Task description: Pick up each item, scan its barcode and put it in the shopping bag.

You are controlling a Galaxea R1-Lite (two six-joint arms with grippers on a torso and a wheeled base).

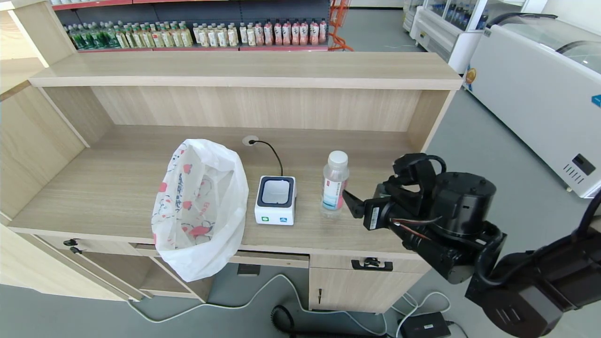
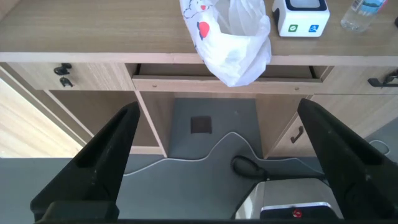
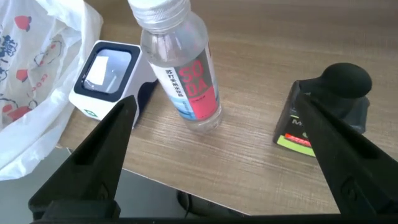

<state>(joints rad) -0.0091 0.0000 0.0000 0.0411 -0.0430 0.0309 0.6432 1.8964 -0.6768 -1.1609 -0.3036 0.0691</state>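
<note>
Water bottle: stands upright on the wooden counter, cap on, just right of the scanner, not touching it. Shopping bag: sits left of the scanner, mouth open, sagging over the counter's front edge. Right gripper: hovers at bottle height just beside it, fingers spread wide, gripping nothing, bottle ahead of the gap. Left gripper: hangs low before the counter front, below the bag, fingers likewise wide apart, empty.

The clear plastic bottle bears white lettering on its red-and-blue label; the white plastic bag carries small red characters.
</note>
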